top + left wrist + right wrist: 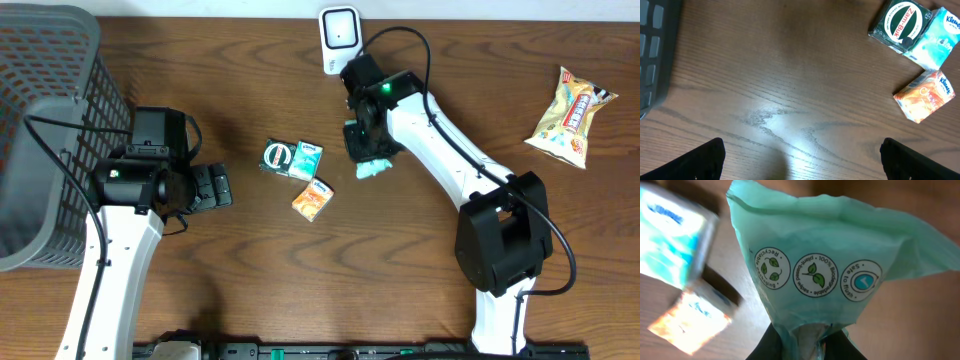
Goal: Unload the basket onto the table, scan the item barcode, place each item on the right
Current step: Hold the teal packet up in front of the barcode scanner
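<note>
The right gripper (368, 150) is clamped on the green packet (840, 270) just below the scanner (340, 35) — open table (480, 90) lies to its right. The left gripper (805, 162), jaws wide apart, hangs beside the basket (40, 120). Only the right wrist view shows the packet's round printed marks.

basket (85, 70) cropped left (left wrist view), blue pack (672, 235) blurred (right wrist view)

Mint-green plastic pouch (840, 270) is printed with three white round badges, two with green leaves, one with a blue ring. Dark green square box (900, 25) is marked with a white oval. Pale blue-and-white tissue pack (937, 40) and orange-and-white tissue pack (925, 95) are noted. Yellow crinkled snack bag (572, 117) is printed red and white. Brown wood-grain table (250, 290) is streaked darker.
</note>
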Available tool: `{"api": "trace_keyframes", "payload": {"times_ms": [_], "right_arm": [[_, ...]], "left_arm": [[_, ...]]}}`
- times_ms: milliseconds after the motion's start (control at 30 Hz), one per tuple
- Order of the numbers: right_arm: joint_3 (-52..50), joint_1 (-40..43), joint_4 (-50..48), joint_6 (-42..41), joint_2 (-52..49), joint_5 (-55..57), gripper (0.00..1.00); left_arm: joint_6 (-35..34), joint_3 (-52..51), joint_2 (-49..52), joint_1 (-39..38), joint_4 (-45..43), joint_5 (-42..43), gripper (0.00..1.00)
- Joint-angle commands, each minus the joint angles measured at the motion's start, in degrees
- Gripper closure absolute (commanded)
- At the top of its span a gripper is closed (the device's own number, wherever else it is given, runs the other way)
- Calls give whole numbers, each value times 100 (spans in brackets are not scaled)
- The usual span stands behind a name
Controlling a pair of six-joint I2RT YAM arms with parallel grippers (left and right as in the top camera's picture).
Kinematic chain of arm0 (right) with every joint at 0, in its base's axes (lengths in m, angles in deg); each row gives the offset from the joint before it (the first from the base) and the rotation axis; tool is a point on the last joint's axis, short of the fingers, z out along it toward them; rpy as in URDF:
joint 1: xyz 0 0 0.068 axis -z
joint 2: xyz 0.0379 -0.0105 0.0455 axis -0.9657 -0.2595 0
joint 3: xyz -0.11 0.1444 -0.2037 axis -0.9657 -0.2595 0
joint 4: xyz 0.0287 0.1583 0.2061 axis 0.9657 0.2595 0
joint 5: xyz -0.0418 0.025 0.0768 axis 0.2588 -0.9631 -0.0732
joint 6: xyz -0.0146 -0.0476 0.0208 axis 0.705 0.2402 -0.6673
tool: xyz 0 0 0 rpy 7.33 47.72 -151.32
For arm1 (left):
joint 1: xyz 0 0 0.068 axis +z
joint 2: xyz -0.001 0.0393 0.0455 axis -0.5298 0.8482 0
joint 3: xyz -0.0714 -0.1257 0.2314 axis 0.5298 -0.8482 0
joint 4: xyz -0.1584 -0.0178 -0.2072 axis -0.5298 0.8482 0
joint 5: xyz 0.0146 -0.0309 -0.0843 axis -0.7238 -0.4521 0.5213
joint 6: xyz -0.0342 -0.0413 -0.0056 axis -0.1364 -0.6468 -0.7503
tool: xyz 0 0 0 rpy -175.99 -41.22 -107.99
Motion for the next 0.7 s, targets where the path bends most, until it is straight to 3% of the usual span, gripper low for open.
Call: {"api": "trace_keyframes", "payload": {"times_ms": [0,500,667], "right_arm": [[127,42,-249,289,57,20,99],[533,597,-1705,758,26,-922,99],[654,719,-3067,763,20,-916,99]], "left_arm": [[-52,-28,20,-17,11,-31,2],[-52,-28,20,-17,11,-33,2],[-52,-28,20,-17,11,-33,2]]}}
